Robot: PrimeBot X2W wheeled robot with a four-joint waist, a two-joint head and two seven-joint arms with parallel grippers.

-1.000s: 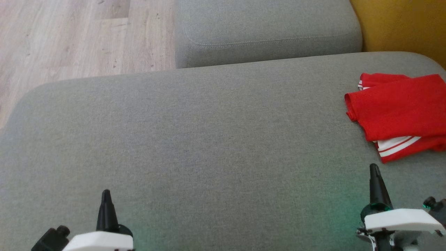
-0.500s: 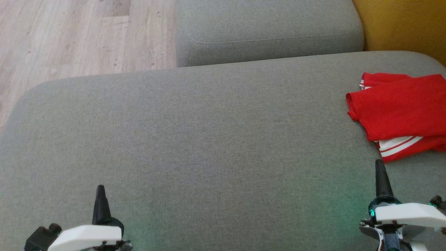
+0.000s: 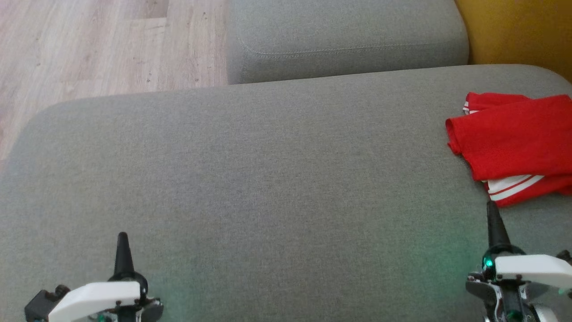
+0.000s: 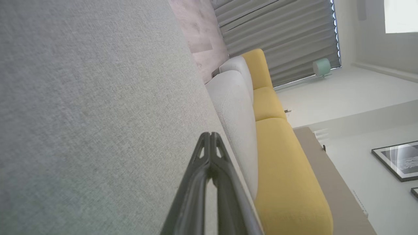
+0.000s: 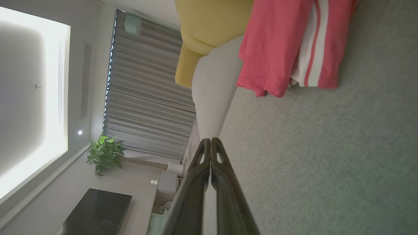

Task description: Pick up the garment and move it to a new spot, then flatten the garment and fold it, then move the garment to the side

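Note:
A folded red garment (image 3: 514, 143) with white stripes lies at the right edge of the grey sofa seat (image 3: 268, 179); the right wrist view shows the garment (image 5: 277, 49) ahead of the fingers. My right gripper (image 3: 491, 210) hovers just in front of it, shut and empty, its tips (image 5: 210, 141) pressed together. My left gripper (image 3: 122, 239) is at the lower left over bare cushion, also shut with nothing in it, tips (image 4: 209, 135) touching.
A grey cushion block (image 3: 344, 40) sits behind the seat, with yellow upholstery (image 3: 518, 31) at the far right. Wooden floor (image 3: 89, 49) lies beyond the seat's left and back edges. Broad bare cushion spans the middle.
Both grippers have edged slightly forward in the head view, the left one drifting further left. The garment lies as before.

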